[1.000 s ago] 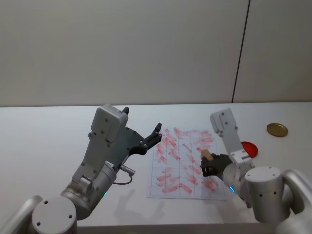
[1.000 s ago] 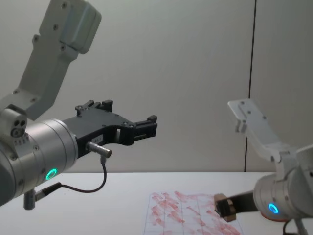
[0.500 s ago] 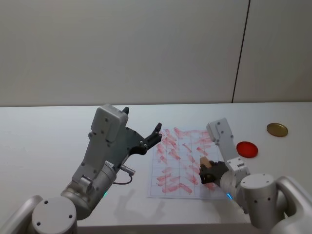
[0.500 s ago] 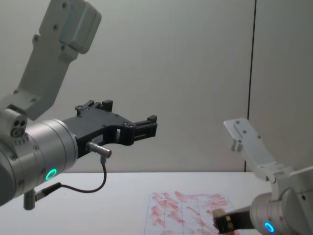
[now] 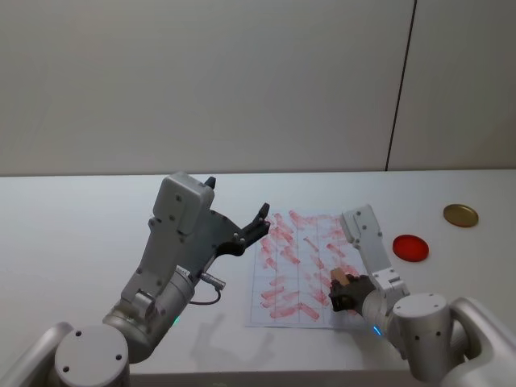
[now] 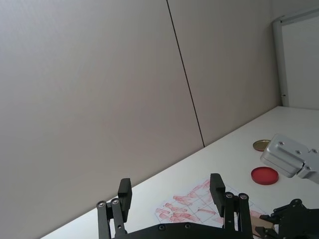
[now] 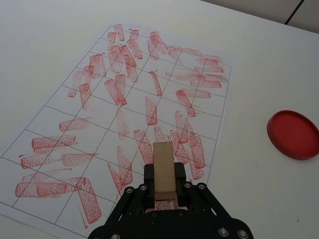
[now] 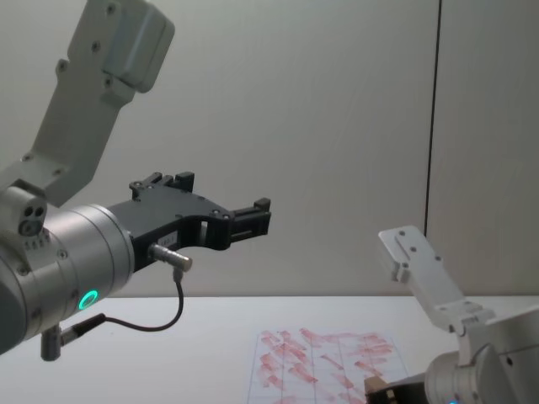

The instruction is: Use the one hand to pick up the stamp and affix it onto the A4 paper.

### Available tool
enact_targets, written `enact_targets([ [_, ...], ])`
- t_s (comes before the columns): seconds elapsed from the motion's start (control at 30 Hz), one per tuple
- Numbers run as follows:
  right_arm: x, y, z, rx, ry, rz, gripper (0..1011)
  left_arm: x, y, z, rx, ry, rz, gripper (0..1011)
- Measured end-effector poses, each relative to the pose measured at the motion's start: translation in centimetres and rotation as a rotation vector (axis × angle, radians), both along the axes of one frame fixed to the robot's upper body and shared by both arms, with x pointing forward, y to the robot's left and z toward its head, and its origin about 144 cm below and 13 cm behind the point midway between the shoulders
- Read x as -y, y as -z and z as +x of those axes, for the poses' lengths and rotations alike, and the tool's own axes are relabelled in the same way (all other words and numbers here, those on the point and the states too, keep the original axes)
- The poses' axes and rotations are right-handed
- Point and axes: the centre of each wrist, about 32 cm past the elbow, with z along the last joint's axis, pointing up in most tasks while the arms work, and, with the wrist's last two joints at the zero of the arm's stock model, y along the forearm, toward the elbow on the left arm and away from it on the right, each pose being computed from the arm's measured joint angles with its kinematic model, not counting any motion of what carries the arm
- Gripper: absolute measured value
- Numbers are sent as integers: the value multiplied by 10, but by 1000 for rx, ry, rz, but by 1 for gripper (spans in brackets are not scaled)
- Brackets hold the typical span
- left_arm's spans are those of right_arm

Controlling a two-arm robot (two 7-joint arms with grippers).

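The A4 paper (image 5: 292,256) lies flat on the white table, gridded and covered in red stamp marks. My right gripper (image 5: 344,297) is low over the sheet's near right part, shut on the stamp (image 5: 339,277), a small tan wooden block. From the right wrist, the stamp (image 7: 164,169) stands upright between the black fingers (image 7: 149,195) over printed cells of the paper (image 7: 99,104). Whether it touches the sheet cannot be told. In the chest view the stamp (image 8: 376,389) sits at the bottom edge. My left gripper (image 5: 235,201) hangs open in the air left of the paper.
A flat red ink pad (image 5: 409,247) lies on the table right of the sheet, with a brass disc (image 5: 460,215) farther right and back. The left arm's open gripper (image 8: 223,198) looms large in the chest view. A grey wall stands behind the table (image 5: 72,218).
My right gripper has come nearer and lower with the stamp, sinking toward the sheet's near right part. The left arm has stayed still.
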Motion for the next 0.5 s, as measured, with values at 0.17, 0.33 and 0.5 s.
enact_targets([
  [0.17,-1,3,2,-6,5,-2,218,0,0,0,0,0,0,993],
  [0.33,-1,6,4,-15,13,0,218,0,0,0,0,0,0,993],
  [0.5,0,9,6,-30,26,8,218,0,0,0,0,0,0,993],
])
